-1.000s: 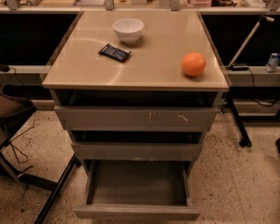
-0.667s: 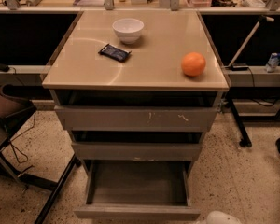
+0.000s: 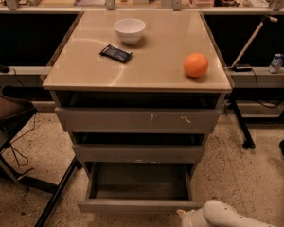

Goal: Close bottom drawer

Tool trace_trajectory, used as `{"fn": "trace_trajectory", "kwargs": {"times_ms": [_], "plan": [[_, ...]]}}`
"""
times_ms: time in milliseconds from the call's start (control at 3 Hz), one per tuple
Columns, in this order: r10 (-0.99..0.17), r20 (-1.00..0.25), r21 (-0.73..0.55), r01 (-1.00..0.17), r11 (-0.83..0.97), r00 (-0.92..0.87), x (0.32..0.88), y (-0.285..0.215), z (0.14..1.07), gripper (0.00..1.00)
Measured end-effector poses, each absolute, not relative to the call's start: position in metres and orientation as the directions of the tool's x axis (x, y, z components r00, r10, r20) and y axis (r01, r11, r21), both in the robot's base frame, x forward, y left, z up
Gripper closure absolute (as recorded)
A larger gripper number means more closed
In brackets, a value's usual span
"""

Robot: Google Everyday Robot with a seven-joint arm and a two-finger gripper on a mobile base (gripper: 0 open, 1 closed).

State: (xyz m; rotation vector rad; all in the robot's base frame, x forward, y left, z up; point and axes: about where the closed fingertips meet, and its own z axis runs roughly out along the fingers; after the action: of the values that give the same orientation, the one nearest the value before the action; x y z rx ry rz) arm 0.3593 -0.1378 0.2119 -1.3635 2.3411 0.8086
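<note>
More of the gripper (image 3: 187, 217) has entered beside the still-open bottom drawer (image 3: 137, 205); whether it is open or closed, I cannot tell.

The hand (image 3: 187, 217) sits beside the open bottom drawer (image 3: 132, 205)

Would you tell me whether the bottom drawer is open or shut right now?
Open: the bottom drawer juts out, its empty tray exposed. The claw is low in view, near its front edge.
</note>
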Motion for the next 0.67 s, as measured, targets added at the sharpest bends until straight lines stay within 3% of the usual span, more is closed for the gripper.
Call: {"fn": "trace_trajectory", "kwargs": {"times_ms": [667], "plan": [[-0.675, -0.533, 0.327, -0.860, 0.391, -0.510, 0.3682, -0.1429, 0.2017, 0.00]]}}
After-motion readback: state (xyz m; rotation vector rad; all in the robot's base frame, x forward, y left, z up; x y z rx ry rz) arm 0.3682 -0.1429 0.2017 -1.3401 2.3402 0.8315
